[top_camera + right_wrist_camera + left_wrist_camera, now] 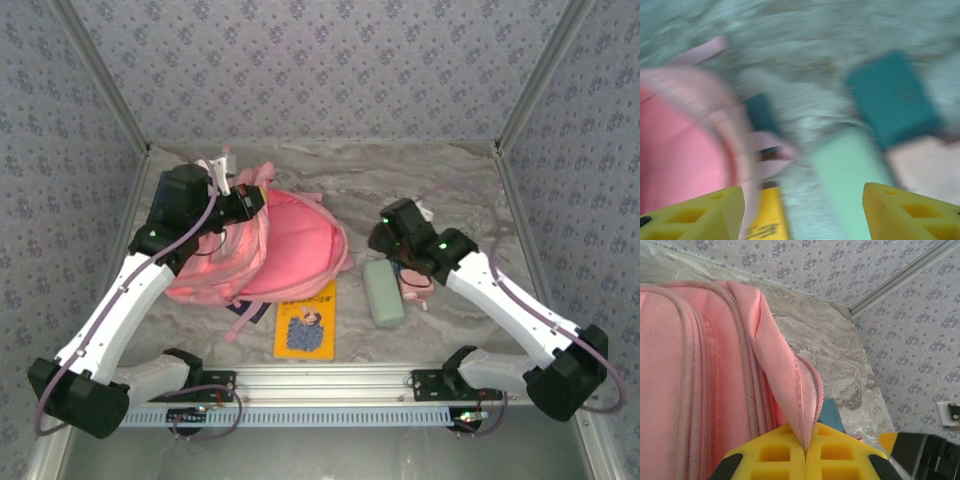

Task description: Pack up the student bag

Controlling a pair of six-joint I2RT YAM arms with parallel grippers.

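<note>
The student bag (290,250), a large pink backpack, lies on the marble table left of centre, its top opening lifted. My left gripper (252,203) is above the bag's far left edge, shut on a fold of the pink fabric at the opening. In the left wrist view the bag (700,380) rises beside the yellow left gripper (805,442), which pinches the flap (790,380). My right gripper (385,238) hovers open to the bag's right, above a mint green case (383,292). The blurred right wrist view shows the right gripper (802,210) open over the case (850,175).
A yellow book (306,320) lies in front of the bag. A dark blue item (247,310) pokes out by the bag's straps. A small pink item (412,285) sits beside the case under the right arm. A teal block (890,97) lies beyond the case. Patterned walls enclose the table.
</note>
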